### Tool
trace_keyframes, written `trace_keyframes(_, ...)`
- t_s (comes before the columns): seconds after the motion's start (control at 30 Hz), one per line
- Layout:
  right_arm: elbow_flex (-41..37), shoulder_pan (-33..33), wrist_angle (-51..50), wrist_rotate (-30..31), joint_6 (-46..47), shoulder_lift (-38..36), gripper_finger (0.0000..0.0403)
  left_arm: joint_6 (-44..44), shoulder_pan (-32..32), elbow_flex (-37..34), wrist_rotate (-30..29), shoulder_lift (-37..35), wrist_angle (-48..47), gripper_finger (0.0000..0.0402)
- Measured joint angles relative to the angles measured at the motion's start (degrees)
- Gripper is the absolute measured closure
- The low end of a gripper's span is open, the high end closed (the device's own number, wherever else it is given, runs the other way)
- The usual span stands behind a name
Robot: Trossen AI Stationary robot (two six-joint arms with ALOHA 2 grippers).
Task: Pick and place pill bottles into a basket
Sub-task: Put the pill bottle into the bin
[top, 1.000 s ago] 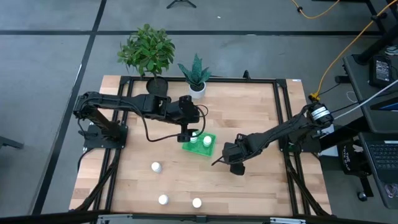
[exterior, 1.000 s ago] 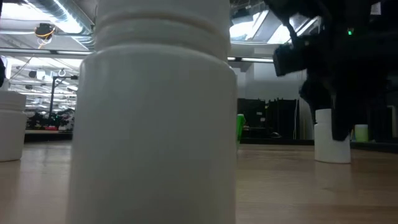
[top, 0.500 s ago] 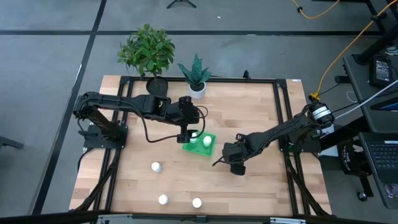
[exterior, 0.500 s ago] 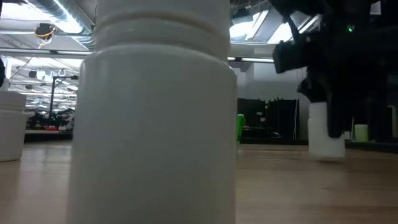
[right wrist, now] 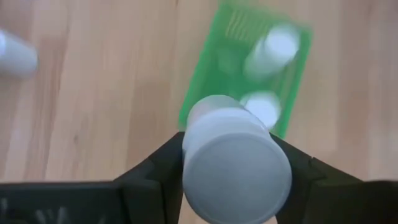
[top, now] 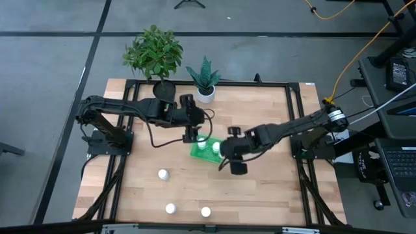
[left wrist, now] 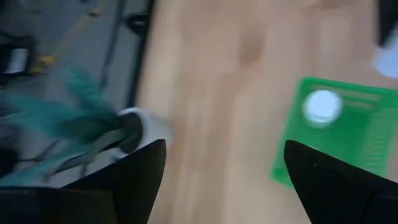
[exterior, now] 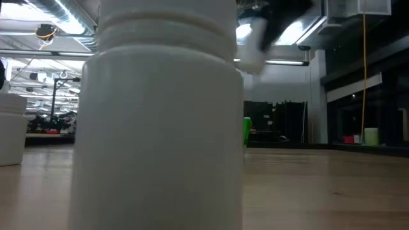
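The green basket (top: 208,150) lies mid-table with two white pill bottles (top: 202,146) (top: 215,148) standing in it. My right gripper (top: 232,155) hovers just right of the basket, shut on a third bottle (right wrist: 236,168). That bottle shows high above the table in the low view (exterior: 255,45). My left gripper (top: 190,134) is open and holds nothing, over the wood at the basket's far left corner (left wrist: 227,180). Three more bottles stand on the near part of the table (top: 163,174) (top: 170,208) (top: 205,211). My right gripper pinches the bottle between its two fingers (right wrist: 163,171), on opposite sides of its upper part (right wrist: 191,163). The fingers come from above, pointing down. The bottle stays upright, cap toward the wrist, lifted clear of the table beside the basket (right wrist: 249,74).
A white plant pot (top: 206,92) and a leafy plant (top: 155,52) stand at the table's far edge. One near bottle (exterior: 160,128) fills the low view, with another (exterior: 13,137) at its left. Bare wood lies right of the basket.
My right gripper has lifted a bottle off the table's right half. It has carried the bottle up and toward the left edge, up to the basket. My left gripper has drawn back a little from the basket, toward the far left.
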Motion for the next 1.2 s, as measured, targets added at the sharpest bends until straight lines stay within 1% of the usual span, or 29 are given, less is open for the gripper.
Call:
trace_keyframes(0.13, 0.68, -2.95, 5.3, -0.09, -4.73, 0.13, 0.0233, -0.46, 0.0, 0.94, -5.3, -2.87, -1.55, 0.0082)
trace_keyframes(0.2, 0.72, -4.44, 7.62, -1.51, -6.13, 1.05, 0.0233, -0.61, 0.0, 1.16, -6.94, -4.78, -1.76, 0.0082)
trace_keyframes(0.33, 0.72, -6.23, 10.34, -5.94, -7.73, 4.35, 0.0233, -3.11, 0.0, 1.3, -8.97, -8.79, -1.89, 0.0082)
trace_keyframes(0.53, 0.68, -6.39, 11.56, -9.12, -8.62, 9.64, 0.0233, -6.36, 0.0, 1.29, -11.6, -12.71, -3.15, 0.0082)
trace_keyframes(0.63, 0.66, -6.64, 11.42, -10.78, -9.16, 11.97, 0.0233, -7.13, 0.0, 1.29, -11.95, -13.63, -3.29, 0.0082)
trace_keyframes(0.87, 0.66, -7.57, 11.68, -12.27, -10.62, 15.27, 0.0233, -7.74, -0.01, 1.01, -11.82, -13.72, -3.14, 0.0082)
trace_keyframes(1.07, 0.66, -8.77, 11.81, -12.64, -10.84, 15.76, 0.0231, -8.09, -0.1, 0.3, -11.27, -13.68, -3.15, 0.0082)
trace_keyframes(1.2, 0.66, -9.63, 11.69, -15.81, -10.5, 15.76, 0.023, -8.07, -0.22, 0.27, -11.22, -13.68, -3.13, 0.0082)
